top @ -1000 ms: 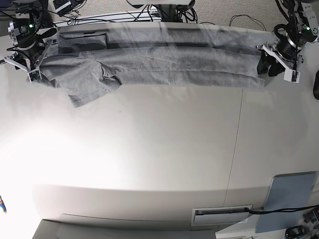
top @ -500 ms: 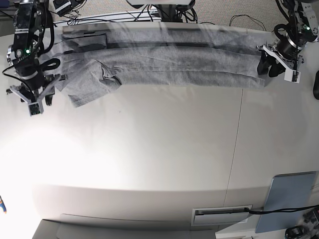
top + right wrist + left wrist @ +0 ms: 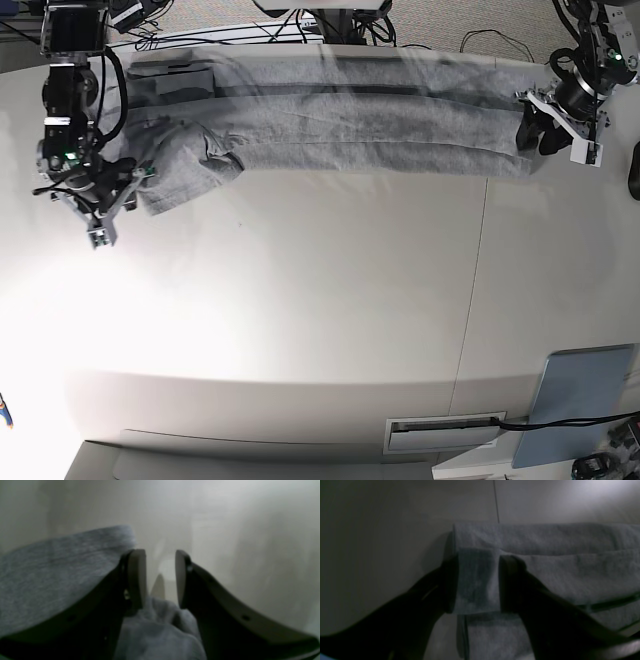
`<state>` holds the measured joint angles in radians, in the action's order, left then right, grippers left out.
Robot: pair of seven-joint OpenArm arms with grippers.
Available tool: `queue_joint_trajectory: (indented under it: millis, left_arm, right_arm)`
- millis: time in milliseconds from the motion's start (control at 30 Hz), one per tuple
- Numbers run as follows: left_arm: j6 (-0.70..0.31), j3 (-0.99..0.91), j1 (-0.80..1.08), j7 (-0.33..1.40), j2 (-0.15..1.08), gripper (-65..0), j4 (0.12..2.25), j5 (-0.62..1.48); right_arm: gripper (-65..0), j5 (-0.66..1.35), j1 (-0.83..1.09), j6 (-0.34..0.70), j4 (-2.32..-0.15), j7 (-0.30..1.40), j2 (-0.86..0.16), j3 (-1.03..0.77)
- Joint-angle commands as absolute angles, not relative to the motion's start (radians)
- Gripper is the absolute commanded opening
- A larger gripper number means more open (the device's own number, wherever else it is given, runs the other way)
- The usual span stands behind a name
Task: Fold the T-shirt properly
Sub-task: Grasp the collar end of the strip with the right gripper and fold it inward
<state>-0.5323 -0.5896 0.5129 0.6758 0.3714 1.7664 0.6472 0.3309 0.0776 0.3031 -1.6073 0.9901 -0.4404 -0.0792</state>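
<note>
We are looking at the T-shirt [image 3: 350,125] lying as a long folded band across the top of the table [image 3: 330,330], running from the upper left to the upper right of the base view, with one loose flap spreading downward at its left end. At the upper right, our left gripper [image 3: 475,580] is hovering part open over the right end of the grey cloth, holding nothing between its dark fingers [image 3: 512,585]; the wrist view is showing fabric below the gap. At the left edge of the base view, our right gripper [image 3: 158,577] is sitting just beside the loose flap, its jaws parted with bare table showing between the pads [image 3: 136,575], gripping nothing; a bunch of cloth is lying below them.
</note>
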Motion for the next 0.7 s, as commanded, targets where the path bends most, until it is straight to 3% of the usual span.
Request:
queue_joint_trajectory:
  millis: [0,567,667]
  left_arm:
    - [-0.537,-0.598,0.515,0.654,0.385,-37.9,1.778,0.657]
    - [-0.537,-0.598,0.515,0.654,0.385,-37.9,1.778,0.658]
    - [-0.537,-0.598,0.516,0.654,0.385,-37.9,1.778,0.657]
  right_arm:
    - [-45.0,0.332,0.064,0.299,-1.62,0.972,-0.457,-0.07]
    - [-45.1,0.322,0.04,0.293,-1.507,0.928,-0.457,-0.012]
    - [-48.3,0.325,0.033,0.304,-1.478,0.93,-0.458,-0.012]
